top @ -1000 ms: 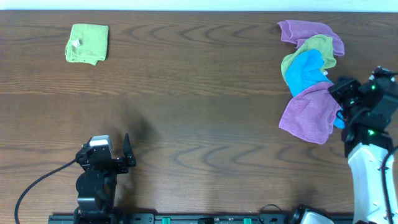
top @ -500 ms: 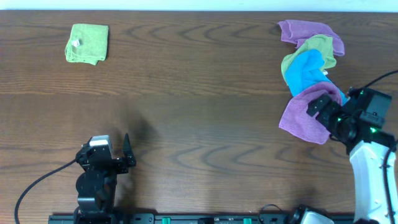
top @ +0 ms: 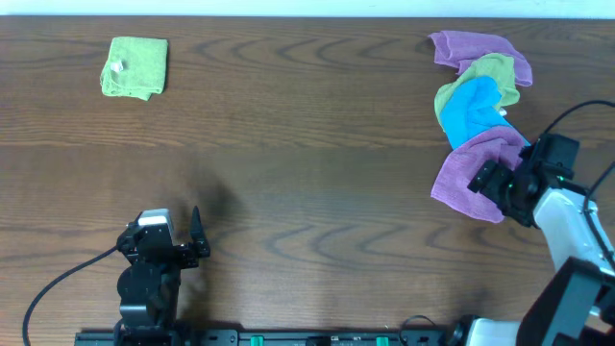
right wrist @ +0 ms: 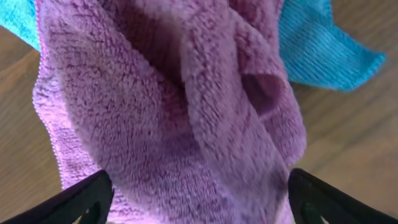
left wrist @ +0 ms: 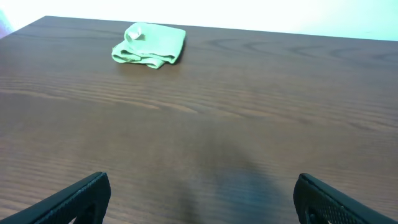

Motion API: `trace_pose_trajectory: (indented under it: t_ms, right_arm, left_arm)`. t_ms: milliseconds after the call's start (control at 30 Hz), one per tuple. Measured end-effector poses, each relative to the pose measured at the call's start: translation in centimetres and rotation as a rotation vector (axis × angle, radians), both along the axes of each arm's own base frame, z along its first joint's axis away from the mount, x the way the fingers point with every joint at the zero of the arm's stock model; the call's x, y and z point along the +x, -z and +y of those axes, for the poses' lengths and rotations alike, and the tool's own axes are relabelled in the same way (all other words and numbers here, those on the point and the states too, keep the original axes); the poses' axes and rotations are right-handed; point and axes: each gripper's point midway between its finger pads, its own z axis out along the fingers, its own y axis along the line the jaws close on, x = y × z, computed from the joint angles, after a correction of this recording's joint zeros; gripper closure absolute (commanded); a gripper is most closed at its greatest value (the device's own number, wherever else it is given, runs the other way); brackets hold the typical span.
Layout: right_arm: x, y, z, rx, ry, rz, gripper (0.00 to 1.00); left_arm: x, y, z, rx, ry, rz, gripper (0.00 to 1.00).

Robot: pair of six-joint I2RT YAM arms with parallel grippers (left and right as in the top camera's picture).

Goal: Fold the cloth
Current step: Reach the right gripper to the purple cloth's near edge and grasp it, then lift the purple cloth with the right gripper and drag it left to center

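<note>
Just over the purple cloth (top: pixel 455 180), right gripper (top: pixel 483 179), nose-down, jaws wide apart.

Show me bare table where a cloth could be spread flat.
The table is bare across its middle, between the folded green cloth and the cloth pile, down to the left gripper. Crowded at the right: the right gripper hangs over the pile's purple cloth.

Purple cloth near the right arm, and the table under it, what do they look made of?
The fuzzy purple cloth looks like microfibre terry: dense short loops, matte, stitched edge. The dark brown table looks like wood or wood-grain laminate: streaked grain, soft sheen; I cannot tell which.
</note>
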Motion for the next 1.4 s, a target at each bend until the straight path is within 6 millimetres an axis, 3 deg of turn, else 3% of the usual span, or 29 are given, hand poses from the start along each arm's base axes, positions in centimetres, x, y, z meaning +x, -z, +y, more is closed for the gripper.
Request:
trace_pose_trajectory:
  t_ms: [33,133,167,200,467,633,733,867,1000,1100,1200,1300,1400]
  right_arm:
    - [0.2,0.1,0.0,0.001,-0.001,-0.004,0.34]
    - [0.7,0.0,-0.1,-0.006,-0.015,-0.023,0.83]
    - [0.8,0.0,-0.1,-0.006,-0.014,-0.03,0.95]
    - [1.0,-0.1,-0.1,-0.002,-0.015,-0.04,0.99]
    - [3.1,-1.5,1.8,0.108,-0.073,-0.139,0.99]
    - [8.9,-8.2,4.7,0.158,-0.208,-0.332,0.99]
    - [12.9,-14.7,9.7,0.154,-0.373,-0.485,0.99]
    - [14.8,-20.7,16.7,0.164,-0.552,-0.618,0.99]
    - [14.5,-24.1,22.2,0.201,-0.685,-0.687,0.99]
    - [13.6,-25.0,25.1,0.23,-0.761,-0.691,0.99]
    - [12.9,-24.4,25.6,0.227,-0.773,-0.653,0.99]
    - [13.5,-23.6,23.9,0.156,-0.711,-0.623,0.99]
    - [14.8,-24.0,21.9,0.068,-0.639,-0.654,0.99]
  left_arm:
    - [0.0,0.0,0.0,0.0,0.0,0.0,0.05]
    - [0.0,0.0,0.0,0.0,0.0,0.0,0.05]
    - [0.0,0.0,0.0,0.0,0.0,0.0,0.04]
    - [0.0,0.0,0.0,0.0,0.0,0.0,0.05]
    - [0.0,0.0,0.0,0.0,0.0,0.0,0.05]
    - [0.0,0.0,0.0,0.0,0.0,0.0,0.05]
    - [0.0,0.0,0.0,0.0,0.0,0.0,0.05]
    - [0.0,0.0,0.0,0.0,0.0,0.0,0.05]
    - [0.0,0.0,0.0,0.0,0.0,0.0,0.05]
    - [0.0,0.0,0.0,0.0,0.0,0.0,0.04]
    - [0.0,0.0,0.0,0.0,0.0,0.0,0.05]
    - [0.0,0.0,0.0,0.0,0.0,0.0,0.05]
    - [0.0,0.0,0.0,0.0,0.0,0.0,0.05]
